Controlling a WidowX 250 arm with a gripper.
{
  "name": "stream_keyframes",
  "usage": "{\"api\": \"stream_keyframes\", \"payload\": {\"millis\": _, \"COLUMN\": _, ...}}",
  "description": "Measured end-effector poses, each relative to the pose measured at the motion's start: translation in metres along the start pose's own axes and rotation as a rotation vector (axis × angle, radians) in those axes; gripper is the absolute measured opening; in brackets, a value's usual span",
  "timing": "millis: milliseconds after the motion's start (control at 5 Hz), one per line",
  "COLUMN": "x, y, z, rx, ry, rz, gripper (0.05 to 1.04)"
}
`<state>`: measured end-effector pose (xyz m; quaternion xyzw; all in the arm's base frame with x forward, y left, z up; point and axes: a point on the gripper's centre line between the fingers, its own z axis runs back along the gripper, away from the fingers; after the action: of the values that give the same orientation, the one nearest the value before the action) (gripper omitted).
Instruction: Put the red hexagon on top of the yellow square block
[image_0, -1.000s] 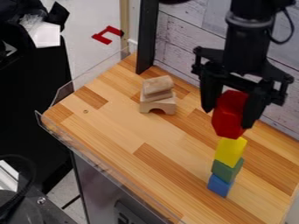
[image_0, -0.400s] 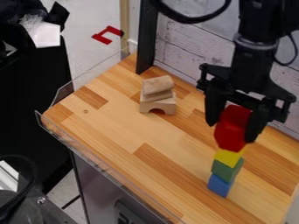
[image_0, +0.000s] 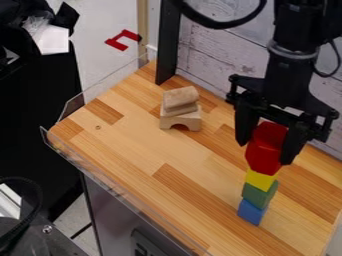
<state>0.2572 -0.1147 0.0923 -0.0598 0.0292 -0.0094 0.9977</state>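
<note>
As claw (image_0: 264, 153) grips hexagon (image_0: 268, 141), yellow block (image_0: 260, 180) below, arch (image_0: 180, 118) well apart

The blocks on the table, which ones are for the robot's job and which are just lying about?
For the job:
- hexagon, in the end effector
- yellow block
- green block and blue block, holding yellow up

Just lying about:
- wooden blocks

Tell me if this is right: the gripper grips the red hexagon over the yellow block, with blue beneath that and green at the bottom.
The lower two are swapped: the camera view shows the green block beneath the yellow block, and the blue block at the bottom. The gripper does grip the red hexagon above them.
</note>
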Motion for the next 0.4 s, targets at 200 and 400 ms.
{"api": "stream_keyframes", "payload": {"millis": 200, "x": 0.0032, "y": 0.0000, "z": -0.0074, "rx": 0.006, "ry": 0.016, "rz": -0.004, "gripper": 0.729}}
{"api": "stream_keyframes", "payload": {"millis": 400, "x": 0.0098, "y": -0.0026, "z": -0.0094, "rx": 0.002, "ry": 0.020, "rz": -0.010, "gripper": 0.729}}
